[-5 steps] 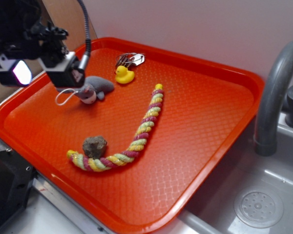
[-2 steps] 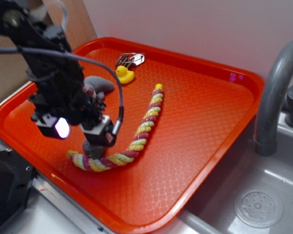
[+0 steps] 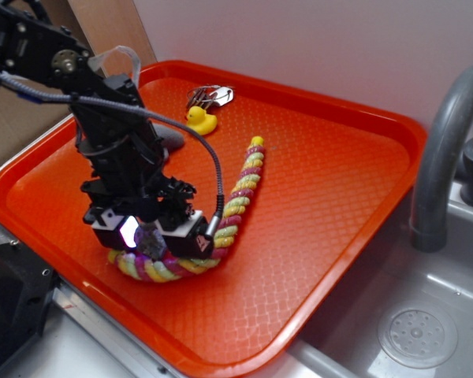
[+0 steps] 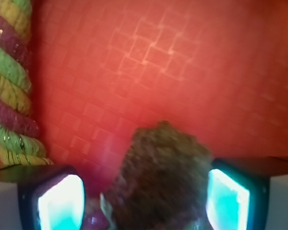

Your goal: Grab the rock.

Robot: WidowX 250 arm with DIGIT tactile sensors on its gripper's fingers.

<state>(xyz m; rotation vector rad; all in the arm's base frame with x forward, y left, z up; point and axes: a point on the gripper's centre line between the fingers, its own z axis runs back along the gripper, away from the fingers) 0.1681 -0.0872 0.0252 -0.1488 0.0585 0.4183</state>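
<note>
The tool [image 3: 147, 239] has dropped from the tray's [image 3: 331, 197] ten o'clock corner to straddle the rock [image 4: 158, 177], fingers spread either side, ready to squeeze.

The exterior view is evenly and fairly brightly lit, with soft glare spread across the red tray [image 3: 331, 173] toward 2 o'clock and only weak shadows under the arm. The picture is slightly soft overall. At 7 o'clock a small violet-white light glows on the gripper [image 3: 146, 236]. The wrist view is blurred throughout: the rock [image 4: 158, 177] at 6 o'clock is fuzzy, and the rope [image 4: 9, 81] at 9 o'clock is somewhat clearer. Two cyan-white glowing pads [image 4: 60, 203] at 7 and 5 o'clock are overexposed. Pale highlights streak the tray's pattern near 12 o'clock.
</note>
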